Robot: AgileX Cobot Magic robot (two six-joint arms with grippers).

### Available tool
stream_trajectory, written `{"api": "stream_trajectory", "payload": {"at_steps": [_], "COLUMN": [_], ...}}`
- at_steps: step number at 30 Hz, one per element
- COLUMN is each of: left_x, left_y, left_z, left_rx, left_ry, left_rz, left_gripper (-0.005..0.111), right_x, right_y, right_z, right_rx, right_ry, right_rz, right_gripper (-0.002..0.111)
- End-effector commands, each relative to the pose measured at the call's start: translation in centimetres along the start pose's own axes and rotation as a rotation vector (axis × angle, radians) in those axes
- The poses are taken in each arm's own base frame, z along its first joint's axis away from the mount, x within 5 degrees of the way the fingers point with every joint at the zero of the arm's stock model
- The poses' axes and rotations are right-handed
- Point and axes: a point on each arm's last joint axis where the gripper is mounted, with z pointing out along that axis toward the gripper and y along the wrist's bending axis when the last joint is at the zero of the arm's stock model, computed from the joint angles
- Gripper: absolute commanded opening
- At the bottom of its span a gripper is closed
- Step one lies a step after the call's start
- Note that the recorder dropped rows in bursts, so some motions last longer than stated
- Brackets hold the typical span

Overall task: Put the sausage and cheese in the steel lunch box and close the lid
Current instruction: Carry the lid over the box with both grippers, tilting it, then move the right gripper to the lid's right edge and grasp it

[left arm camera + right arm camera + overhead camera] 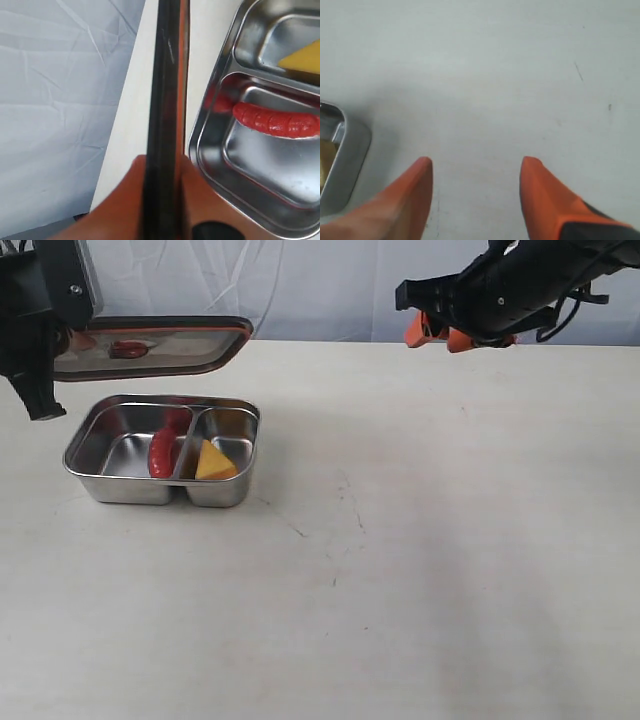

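Sausage point(162, 452) and cheese point(214, 462) both lie inside the steel lunch box point(130, 490). The sausage runs along the divider in the larger compartment and the cheese wedge sits in the smaller one, so by my reading only the closing is left. The box stands on the bench point(450, 560), toward its left. The lid point(170, 347) hangs tilted above and just behind the box, not yet touching it, probably to be turned flat so it can come down square on the rim. The left end effector point(161, 190) is clenched on the lid's edge, its arm raised at the left border. The right end effector point(477, 165) is spread and empty, held high and well apart from the box, likely to keep clear.
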Motion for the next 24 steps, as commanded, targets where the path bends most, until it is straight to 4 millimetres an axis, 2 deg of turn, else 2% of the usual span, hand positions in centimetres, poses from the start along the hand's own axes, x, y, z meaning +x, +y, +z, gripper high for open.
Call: {"api": "stream_trajectory", "payload": {"at_steps": [1, 4, 7, 16, 24], "left_x": [-1.6, -2.2, -2.0, 0.0, 1.3], "left_y": [-1.5, -2.7, -3.7, -6.1, -8.0], "left_z": [-1.4, -2.3, -2.8, -2.0, -1.5], "left_rx": [0.016, 0.006, -0.001, -0.083, -0.092], "left_ry": [-0.061, -0.079, -0.068, -0.014, 0.008], "left_rz": [-0.028, 0.033, 0.103, 0.201, 0.202], "left_gripper": [0.0, 0.0, 0.0, 0.0, 0.0], "right_x": [-0.5, -0.4, -0.3, -0.3, -0.5], "right_y": [-2.9, -4.4, -5.2, -5.2, -4.6], "right_z": [0.3, 0.2, 0.0, 0.0, 0.0], "right_rx": [0.035, 0.051, 0.057, 0.05, -0.014], "right_ry": [-0.01, 0.01, 0.027, 0.026, 0.013], "right_rz": [0.077, 0.113, 0.133, 0.119, 0.159], "right_gripper": [0.05, 0.05, 0.05, 0.05, 0.05]}}
